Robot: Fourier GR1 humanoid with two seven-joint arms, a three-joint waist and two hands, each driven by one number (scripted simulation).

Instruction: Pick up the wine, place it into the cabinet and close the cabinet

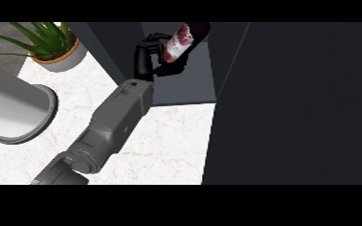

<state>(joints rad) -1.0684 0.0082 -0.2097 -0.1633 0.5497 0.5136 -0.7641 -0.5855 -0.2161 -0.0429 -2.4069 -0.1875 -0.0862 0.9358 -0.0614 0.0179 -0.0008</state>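
The wine bottle (179, 42), dark glass with a red and white label, is held tilted inside the open cabinet (180, 88), its neck end towards the upper right. My left hand (146, 60) is shut on it, with fingers curled over its left side and the thumb under its base. The forearm runs up from the lower left into the cabinet's opening. The cabinet's dark door (297, 100) stands open and fills the right side of the view. My right hand does not show.
A potted green plant (55, 50) stands at the upper left on the white marble counter (170, 143). A large round grey vessel (21, 112) sits at the left edge. The open door hides everything to the right.
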